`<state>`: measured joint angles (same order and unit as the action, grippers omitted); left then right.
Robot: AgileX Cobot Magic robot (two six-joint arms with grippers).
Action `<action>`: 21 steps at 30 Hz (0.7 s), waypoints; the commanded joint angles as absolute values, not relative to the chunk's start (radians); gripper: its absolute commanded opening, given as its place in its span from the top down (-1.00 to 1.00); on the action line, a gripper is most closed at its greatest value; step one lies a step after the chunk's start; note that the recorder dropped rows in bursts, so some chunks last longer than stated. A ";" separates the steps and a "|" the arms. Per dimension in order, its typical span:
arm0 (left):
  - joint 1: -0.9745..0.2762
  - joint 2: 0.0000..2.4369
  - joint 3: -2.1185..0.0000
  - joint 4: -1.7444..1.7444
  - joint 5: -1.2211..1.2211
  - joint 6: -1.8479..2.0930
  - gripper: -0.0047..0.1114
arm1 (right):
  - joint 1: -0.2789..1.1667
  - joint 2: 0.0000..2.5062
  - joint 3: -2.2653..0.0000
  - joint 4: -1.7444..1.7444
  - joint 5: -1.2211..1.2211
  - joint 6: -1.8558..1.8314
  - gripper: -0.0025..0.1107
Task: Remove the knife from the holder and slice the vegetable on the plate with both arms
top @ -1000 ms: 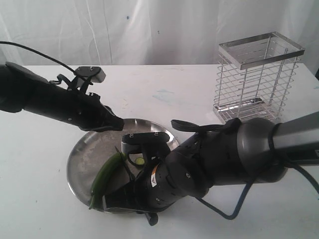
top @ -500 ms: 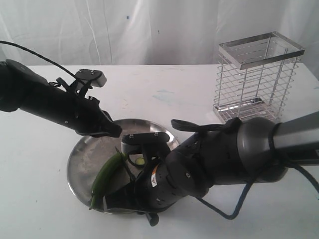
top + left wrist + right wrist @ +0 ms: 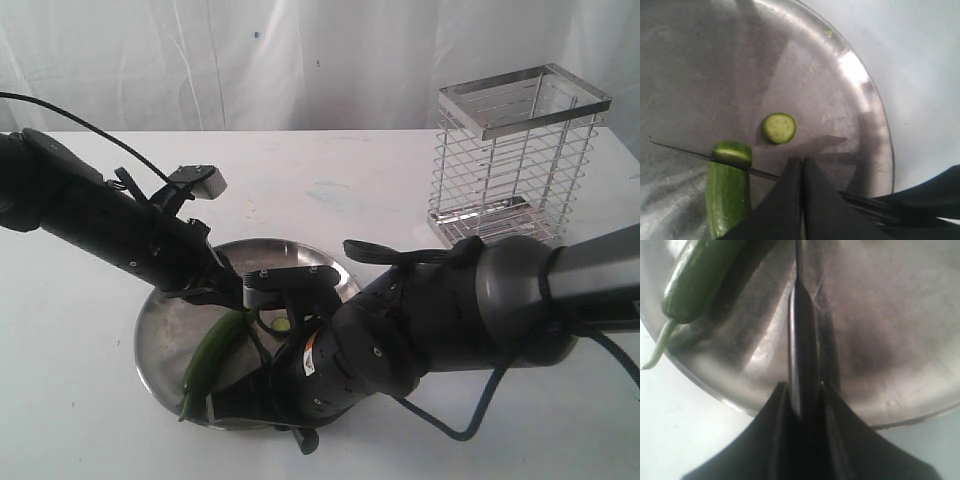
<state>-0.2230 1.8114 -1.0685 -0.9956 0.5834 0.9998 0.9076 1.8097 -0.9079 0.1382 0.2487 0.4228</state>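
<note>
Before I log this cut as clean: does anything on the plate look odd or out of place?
Nothing stands out. One cut slice lies flat on the plate, apart from the vegetable. The knife blade sits across the vegetable's cut end, held by the right gripper. Nothing has spilled off the plate.

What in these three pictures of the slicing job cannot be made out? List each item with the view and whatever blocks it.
1. Exterior view: part of the knife's blade and the right gripper's fingers are hidden behind the right arm.
2. Left wrist view: the vegetable is cut off by the picture's edge, so its stem end is unseen there.
3. Right wrist view: the knife handle's end is buried between the gripper fingers.
4. Exterior view: the loose slice is too small to judge.
</note>
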 commanded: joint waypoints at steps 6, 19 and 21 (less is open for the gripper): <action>-0.222 1.822 -1.057 -0.986 0.649 0.979 0.92 | 0.907 1.806 -0.907 0.138 0.261 0.419 0.96; -0.249 1.970 -1.060 -0.994 0.596 0.967 0.92 | 0.907 1.804 -0.922 0.138 0.357 0.394 0.96; -0.236 1.931 -1.060 -0.996 0.585 0.967 0.92 | 0.907 1.802 -0.940 0.138 0.391 0.373 0.96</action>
<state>-0.2347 1.9429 -1.0749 -1.0370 0.6255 0.9715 0.9038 1.8097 -0.9247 0.1382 0.3274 0.4124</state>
